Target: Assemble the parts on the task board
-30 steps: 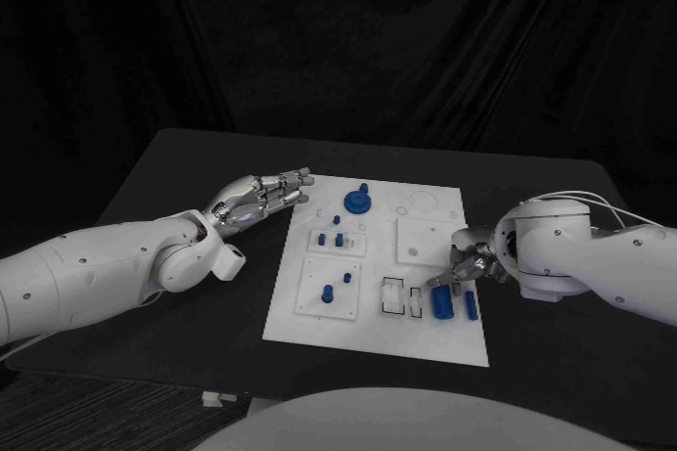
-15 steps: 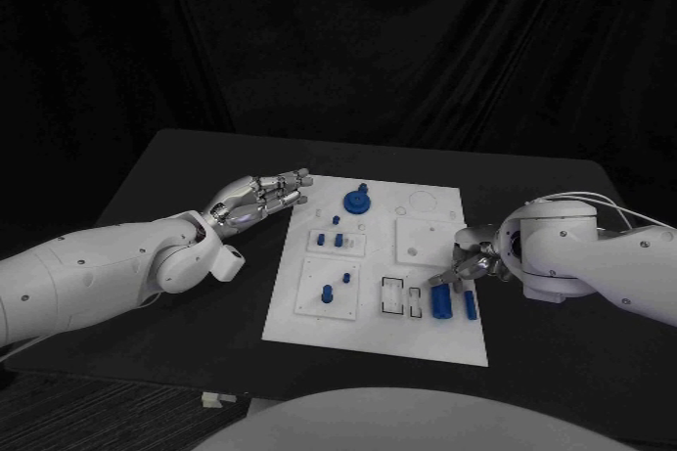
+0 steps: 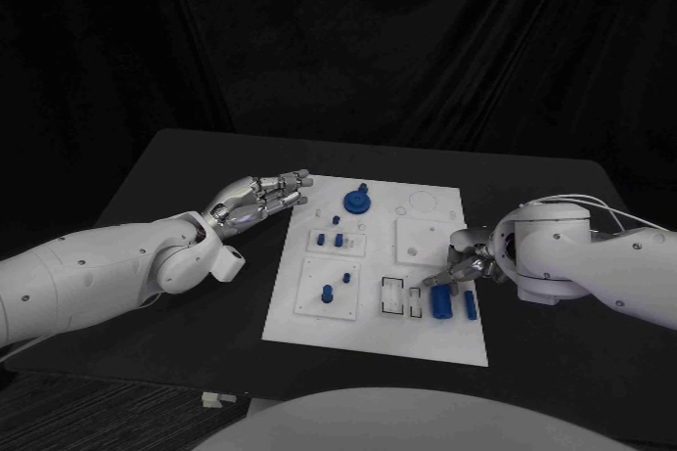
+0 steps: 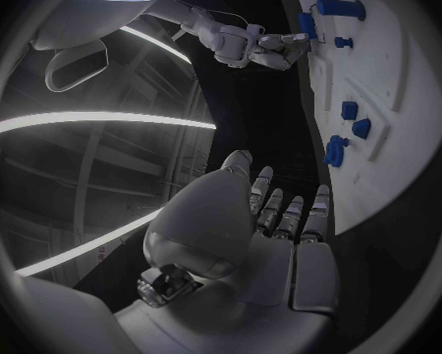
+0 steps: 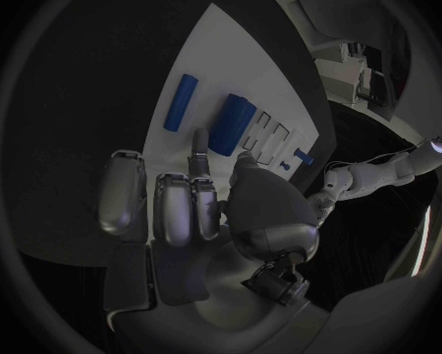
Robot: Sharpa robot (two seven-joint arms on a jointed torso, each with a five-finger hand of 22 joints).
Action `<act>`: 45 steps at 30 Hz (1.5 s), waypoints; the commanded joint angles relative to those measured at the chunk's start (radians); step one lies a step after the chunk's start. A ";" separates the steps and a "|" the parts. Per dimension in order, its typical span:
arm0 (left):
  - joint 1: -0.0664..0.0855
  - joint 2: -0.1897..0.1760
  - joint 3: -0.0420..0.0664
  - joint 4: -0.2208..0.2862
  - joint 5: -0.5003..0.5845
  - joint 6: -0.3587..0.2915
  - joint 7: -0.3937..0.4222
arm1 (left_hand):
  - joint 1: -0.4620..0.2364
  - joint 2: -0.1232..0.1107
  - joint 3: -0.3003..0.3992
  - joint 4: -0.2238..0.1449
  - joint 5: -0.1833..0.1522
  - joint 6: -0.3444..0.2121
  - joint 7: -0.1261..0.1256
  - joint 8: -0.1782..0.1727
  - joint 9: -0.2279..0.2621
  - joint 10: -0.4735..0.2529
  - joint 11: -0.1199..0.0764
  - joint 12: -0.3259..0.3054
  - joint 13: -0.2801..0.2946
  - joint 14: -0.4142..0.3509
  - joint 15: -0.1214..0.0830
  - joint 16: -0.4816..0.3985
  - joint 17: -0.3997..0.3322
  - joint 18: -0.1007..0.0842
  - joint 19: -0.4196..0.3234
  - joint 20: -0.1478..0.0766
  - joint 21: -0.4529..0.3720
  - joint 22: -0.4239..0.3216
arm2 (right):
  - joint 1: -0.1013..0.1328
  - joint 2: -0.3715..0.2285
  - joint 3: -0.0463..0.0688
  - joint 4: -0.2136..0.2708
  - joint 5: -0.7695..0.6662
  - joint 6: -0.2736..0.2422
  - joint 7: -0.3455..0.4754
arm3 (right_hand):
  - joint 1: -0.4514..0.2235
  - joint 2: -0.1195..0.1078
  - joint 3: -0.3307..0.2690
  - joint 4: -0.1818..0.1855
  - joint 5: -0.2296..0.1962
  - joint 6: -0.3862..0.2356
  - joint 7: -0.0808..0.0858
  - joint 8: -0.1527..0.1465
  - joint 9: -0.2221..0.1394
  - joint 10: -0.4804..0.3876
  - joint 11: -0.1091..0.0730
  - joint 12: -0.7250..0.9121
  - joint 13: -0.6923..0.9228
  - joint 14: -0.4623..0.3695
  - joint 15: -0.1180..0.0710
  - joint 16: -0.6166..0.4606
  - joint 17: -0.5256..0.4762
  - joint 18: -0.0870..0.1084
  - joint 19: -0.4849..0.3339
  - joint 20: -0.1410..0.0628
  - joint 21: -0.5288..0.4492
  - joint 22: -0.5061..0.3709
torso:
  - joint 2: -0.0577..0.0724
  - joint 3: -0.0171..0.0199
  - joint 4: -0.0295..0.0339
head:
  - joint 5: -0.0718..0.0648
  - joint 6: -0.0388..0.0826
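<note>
- We see the white task board lying in the middle of the black tabletop, between the 2 arms.
- Our left hand hangs over the tabletop just beside the board's far left corner; its fingers lie side by side and nearly straight, with nothing in them and off the board.
- Our right hand sits at the board's right edge, its fingers curled down toward the surface. From the right wrist view a thin fingertip points at the board near the wider blue part, but we cannot tell whether anything is gripped.
- 2 blue parts lie side by side near the board's right edge, just below the right hand: a wider blue block and a slimmer blue bar.
- Just left of them are 2 empty rectangular slots outlined in black.
- A round blue knob stands at the board's far edge.
- 2 small blue pegs sit in an oblong plate in the left column, and another blue peg stands in the plate nearer to us.
</note>
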 commanded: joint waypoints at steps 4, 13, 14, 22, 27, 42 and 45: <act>-0.003 0.002 0.001 0.001 0.007 0.010 0.011 | 0.003 -0.008 0.005 0.002 0.004 0.007 0.002 0.006 0.002 0.007 0.003 0.005 0.001 0.006 0.002 0.007 0.001 -0.008 0.005 0.001 0.002 0.001 | -0.006 0.013 0.000 -0.007 0.050 0.000 -0.010 | -0.002 0.002 0.001 0.003 0.001 0.002 -0.001 0.003 0.005 0.105 0.002 0.002 0.263 0.080 0.002 0.004 0.100 -0.018 0.014 0.003 0.000 0.174 | 0.000 -0.0002 0.0008 | -0.003 0.000; -0.004 0.001 0.001 0.001 0.007 0.011 0.008 | 0.003 -0.009 0.006 0.002 0.004 0.008 0.003 0.006 0.002 0.007 0.004 0.005 0.001 0.007 0.002 0.007 0.001 -0.009 0.006 0.001 0.002 0.001 | -0.011 0.028 0.000 -0.018 0.058 0.032 -0.014 | 0.072 -0.018 0.031 -0.057 0.274 -0.034 0.000 0.003 0.044 0.105 0.001 0.002 0.263 0.076 0.004 0.002 0.085 -0.016 0.008 0.004 -0.007 0.171 | 0.000 -0.0001 -0.0002 | 0.000 0.000; -0.004 0.001 0.001 0.001 0.007 0.012 0.008 | 0.003 -0.009 0.006 0.002 0.004 0.008 0.003 0.006 0.002 0.007 0.004 0.005 0.001 0.007 0.002 0.007 0.001 -0.009 0.006 0.001 0.002 0.001 | -0.011 0.029 0.000 -0.019 0.059 0.036 -0.015 | 0.098 -0.024 0.043 -0.076 0.340 -0.041 -0.001 0.003 0.049 0.105 0.001 0.002 0.263 0.076 0.003 0.002 0.084 -0.015 0.007 0.003 -0.008 0.170 | 0.000 0.0000 0.0002 | 0.000 0.000; -0.005 0.001 0.001 0.000 0.007 0.013 0.006 | 0.003 -0.010 0.007 0.001 0.004 0.008 0.003 0.006 0.002 0.008 0.004 0.005 0.001 0.008 0.003 0.007 0.001 -0.009 0.006 0.001 0.002 0.001 | -0.015 0.034 0.000 -0.020 0.060 0.017 -0.014 | 0.135 -0.075 0.161 -0.138 0.634 -0.093 -0.016 0.082 0.221 0.105 -0.014 0.002 0.263 0.073 -0.008 -0.001 0.068 -0.014 0.004 -0.006 -0.012 0.169 | 0.000 -0.0002 0.0007 | 0.000 0.000; -0.005 0.001 0.001 -0.001 0.007 0.014 0.006 | 0.003 -0.011 0.007 0.001 0.004 0.007 0.004 0.006 0.001 0.008 0.005 0.005 0.001 0.008 0.004 0.007 0.001 -0.009 0.006 0.001 0.003 0.001 | -0.015 0.031 0.000 -0.017 0.081 -0.032 -0.007 | 0.121 -0.090 0.223 -0.147 0.668 -0.118 -0.019 0.106 0.286 0.105 -0.016 0.002 0.263 0.072 -0.009 -0.001 0.062 -0.014 0.003 -0.008 -0.015 0.168 | -0.001 0.0000 0.0006 | 0.002 0.000; -0.006 0.000 0.001 -0.003 0.007 0.015 0.004 | 0.004 -0.011 0.009 0.000 0.005 0.009 0.004 0.007 0.002 0.009 0.005 0.006 0.001 0.009 0.005 0.008 0.002 -0.010 0.008 0.001 0.003 0.002 | 0.007 -0.001 0.001 0.016 0.298 -0.212 0.026 | 0.059 -0.130 0.413 -0.165 0.798 -0.125 -0.028 0.154 0.383 0.105 -0.025 0.002 0.263 0.069 -0.016 -0.007 0.038 -0.012 -0.001 -0.014 -0.026 0.165 | 0.000 0.0000 -0.0001 | 0.002 0.000; -0.006 0.000 0.001 -0.003 0.007 0.015 0.003 | 0.004 -0.011 0.009 0.000 0.005 0.009 0.004 0.007 0.002 0.009 0.005 0.006 0.001 0.009 0.005 0.008 0.002 -0.010 0.008 0.001 0.003 0.002 | 0.015 -0.001 0.001 0.020 0.347 -0.236 0.030 | 0.053 -0.132 0.424 -0.165 0.804 -0.125 -0.028 0.155 0.387 0.105 -0.026 0.002 0.263 0.069 -0.016 -0.007 0.038 -0.012 -0.001 -0.014 -0.025 0.165 | 0.000 0.0000 0.0000 | 0.001 0.000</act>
